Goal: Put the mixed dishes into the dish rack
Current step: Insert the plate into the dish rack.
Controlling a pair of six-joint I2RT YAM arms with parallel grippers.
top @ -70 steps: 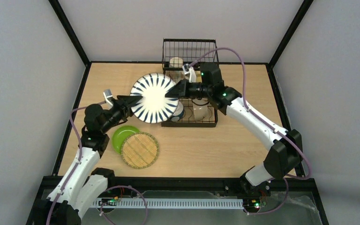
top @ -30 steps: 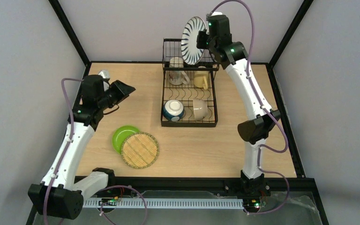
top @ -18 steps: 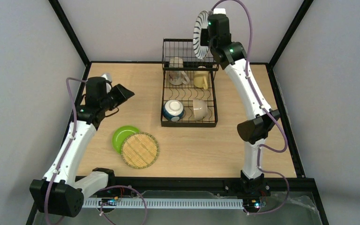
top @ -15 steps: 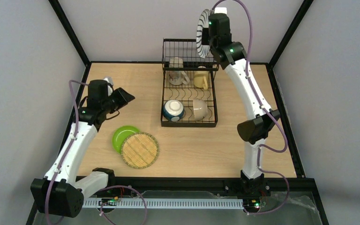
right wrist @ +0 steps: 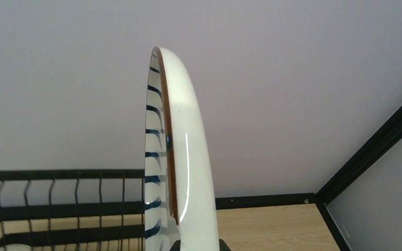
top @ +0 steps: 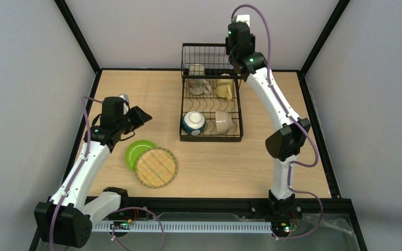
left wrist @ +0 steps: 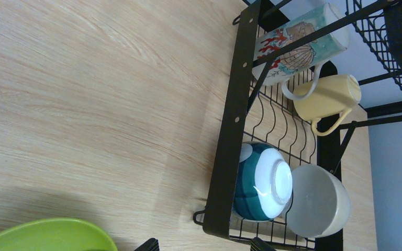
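Observation:
My right gripper (right wrist: 199, 246) is shut on the lower rim of the white plate with dark radial stripes (right wrist: 180, 157). The plate stands upright and edge-on, high above the back right of the dish rack (top: 212, 137). In the top view the right gripper (top: 235, 32) hides the plate. The rack holds a patterned beige mug (top: 197, 78), a yellow mug (top: 224, 90), a blue-outside bowl (top: 193, 123) and a cream bowl (top: 223, 122). My left gripper (top: 138, 116) hangs open and empty above the table, left of the rack. A green plate (top: 136, 150) lies partly under a woven yellow plate (top: 156, 167).
The left wrist view shows the rack's black frame (left wrist: 235, 115), the blue bowl (left wrist: 261, 183), the cream bowl (left wrist: 319, 201) and the green plate's rim (left wrist: 52, 238). The rack's upper basket wires (right wrist: 57, 193) sit left of the held plate. Black enclosure posts stand at the corners.
The right arm has turned the striped plate from angled to edge-on above the rack's back. The left arm has drawn back and down toward the green plate, still open.

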